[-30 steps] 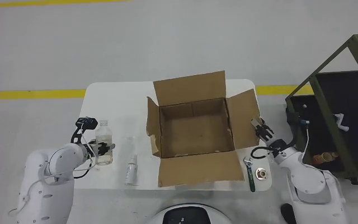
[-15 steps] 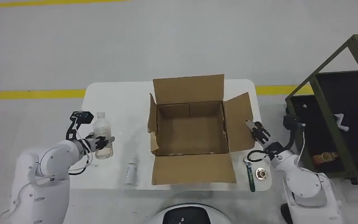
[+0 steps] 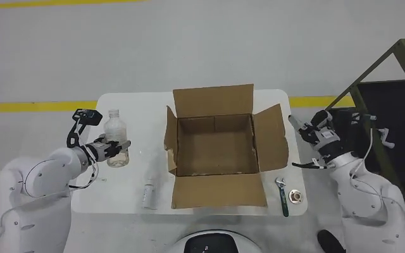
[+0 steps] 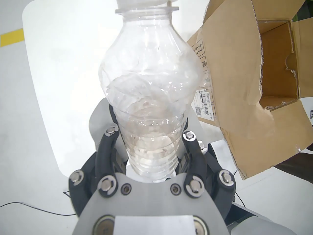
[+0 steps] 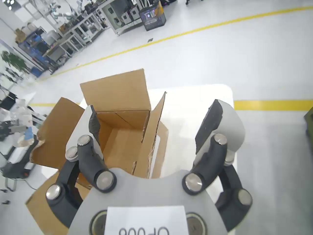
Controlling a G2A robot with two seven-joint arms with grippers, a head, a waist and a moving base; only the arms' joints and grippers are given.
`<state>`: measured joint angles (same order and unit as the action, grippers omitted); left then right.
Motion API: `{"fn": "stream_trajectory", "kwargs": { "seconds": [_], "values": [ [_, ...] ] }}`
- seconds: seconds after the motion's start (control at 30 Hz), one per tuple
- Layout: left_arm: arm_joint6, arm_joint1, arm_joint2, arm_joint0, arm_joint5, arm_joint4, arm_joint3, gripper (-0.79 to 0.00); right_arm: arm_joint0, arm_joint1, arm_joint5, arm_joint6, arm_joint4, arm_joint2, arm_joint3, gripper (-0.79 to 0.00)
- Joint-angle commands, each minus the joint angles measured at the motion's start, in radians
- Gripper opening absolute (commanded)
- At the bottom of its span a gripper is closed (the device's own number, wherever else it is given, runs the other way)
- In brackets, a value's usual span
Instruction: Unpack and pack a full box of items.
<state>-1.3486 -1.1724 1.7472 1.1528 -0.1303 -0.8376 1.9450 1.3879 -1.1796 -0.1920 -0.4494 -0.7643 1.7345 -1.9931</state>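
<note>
Left wrist view: left jaws are squeezing the clear plastic bottle (image 4: 146,69) round its lower body; right wrist view: right jaws are hanging wide apart near the brown cardboard box (image 5: 117,94).

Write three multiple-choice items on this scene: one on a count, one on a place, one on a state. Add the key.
1. How many flaps of the cardboard box are folded out?
A) two B) three C) four

2. Where does the wrench lie?
A) inside the box B) on the table beside the box C) on the floor

3. The left end effector is:
A) open and empty B) shut on the clear bottle C) shut on the wrench

Key: C, four flaps spread from the rim; B, it rests on the tabletop past the flap on the right arm's side; B, it clamps the bottle's lower body.
</note>
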Motion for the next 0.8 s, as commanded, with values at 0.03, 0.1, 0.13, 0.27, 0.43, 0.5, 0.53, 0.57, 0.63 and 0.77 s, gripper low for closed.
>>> {"fn": "stream_trajectory", "kwargs": {
  "seconds": [0.03, 0.1, 0.13, 0.27, 0.43, 0.5, 0.53, 0.57, 0.63, 0.77],
  "values": [
    [0.0, 0.0, 0.0, 0.0, 0.0, 0.0, 0.0, -0.785, -0.011, 0.003, -0.033, 0.027, -0.043, -0.009, -0.012, -0.785],
    [0.0, 0.0, 0.0, 0.0, 0.0, 0.0, 0.0, -0.785, -0.016, 0.004, -0.059, 0.047, -0.061, -0.016, -0.02, -0.785],
    [0.0, 0.0, 0.0, 0.0, 0.0, 0.0, 0.0, -0.785, -0.016, 0.005, -0.074, 0.056, -0.075, -0.02, -0.02, -0.785],
    [0.049, -0.001, -0.008, 0.018, 0.014, 0.012, 0.0, -0.785, -0.021, 0.009, -0.136, 0.1, -0.133, -0.036, -0.011, -0.785],
    [0.087, 0.001, -0.051, -0.016, 0.007, 0.101, 0.033, -0.785, -0.027, 0.011, -0.174, 0.133, -0.165, -0.06, 0.005, -0.785],
    [0.092, 0.001, -0.07, -0.055, 0.014, 0.16, 0.034, -0.785, -0.029, 0.012, -0.176, 0.14, -0.178, -0.066, 0.009, -0.785],
    [0.092, 0.001, -0.082, -0.076, 0.015, 0.185, 0.031, -0.785, -0.03, 0.012, -0.176, 0.142, -0.182, -0.068, 0.011, -0.785],
    [0.095, 0.0, -0.096, -0.101, 0.024, 0.223, 0.03, -0.785, -0.031, 0.013, -0.17, 0.143, -0.188, -0.068, 0.014, -0.785],
    [0.094, 0.0, -0.127, -0.146, 0.033, 0.279, 0.023, -0.785, -0.031, 0.013, -0.154, 0.144, -0.193, -0.068, 0.017, -0.785],
    [0.085, -0.002, -0.203, -0.216, 0.028, 0.373, 0.02, -0.785, -0.027, 0.014, -0.128, 0.14, -0.192, -0.056, 0.016, -0.785]
  ]
}}
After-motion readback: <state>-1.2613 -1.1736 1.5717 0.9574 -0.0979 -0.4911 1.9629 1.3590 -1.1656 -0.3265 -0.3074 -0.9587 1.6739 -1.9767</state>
